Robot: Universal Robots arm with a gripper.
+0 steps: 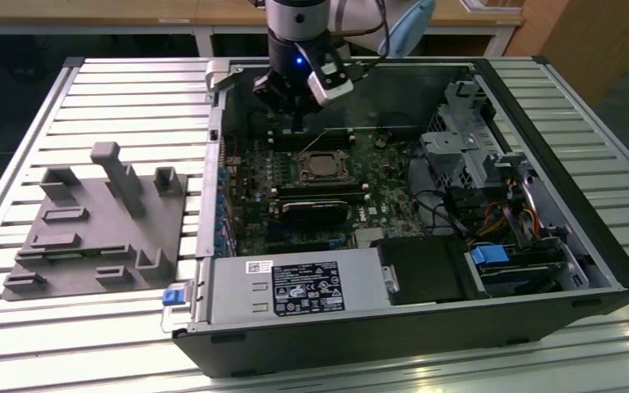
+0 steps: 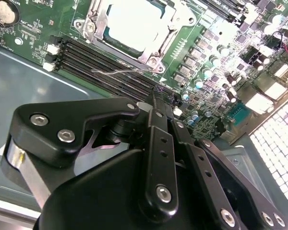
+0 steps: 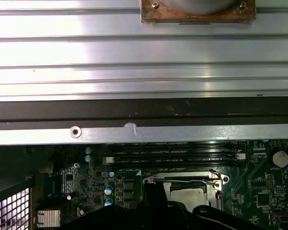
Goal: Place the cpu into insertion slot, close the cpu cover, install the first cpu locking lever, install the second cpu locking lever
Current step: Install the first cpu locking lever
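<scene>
Slatted silver metal bench (image 1: 85, 90): carries all items below.

Grey moulded fixture block with upright posts and recesses (image 1: 101, 225): lies on the bench at the exterior view's left, well apart from the arm, just beside the case.

Open black desktop computer case (image 1: 576, 246): lies on its side on the bench, interior facing up. Silver power supply box with a printed label (image 1: 292, 288) along its near edge; bundle of coloured cables (image 1: 511, 217) and silver drive cage (image 1: 462, 151) towards the exterior view's right.

Green motherboard (image 1: 249, 176): on the case floor. Long narrow black memory slots (image 2: 101, 64) run just beside the socket, between it and the gripper in the second wrist view.

Small square silver-rimmed insertion slot (image 1: 320, 166): near the board's middle. The flat square silver-grey cpu (image 2: 134, 21) sits inside it; the thin silvery cpu cover (image 2: 175, 19) lies flat around the chip. A thin wire locking lever (image 2: 122, 72) sticks up at an angle from the socket's corner, over the memory slots; it is unlatched.

Black gripper (image 1: 291, 98) on the arm: hangs over the far part of the case, above the memory slots, apart from the socket. The black fingers (image 2: 158, 103) appear drawn close together with nothing between them.
</scene>
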